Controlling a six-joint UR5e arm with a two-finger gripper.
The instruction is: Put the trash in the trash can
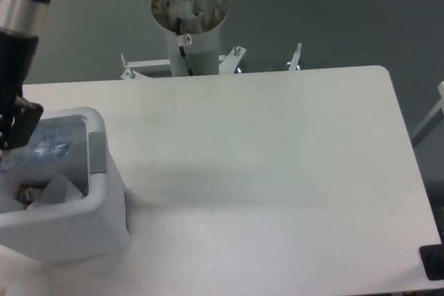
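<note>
The trash can (104, 199) is a large white bin with a pale grey side tab, standing at the table's left front. The crushed clear plastic bottle (45, 147) is dropping into the bin, its left end cut off by the frame edge. The crumpled wrapper (29, 193) with dark print lies low inside the bin beside a white fold. My gripper (12, 133) hangs over the bin's left part, right at the bottle. Only part of its dark body (24, 121) shows; the fingers are out of frame.
The white table (263, 157) stretches to the right of the bin. The arm's base column (191, 25) stands behind the table's far edge. A dark object (433, 261) sits at the right front corner.
</note>
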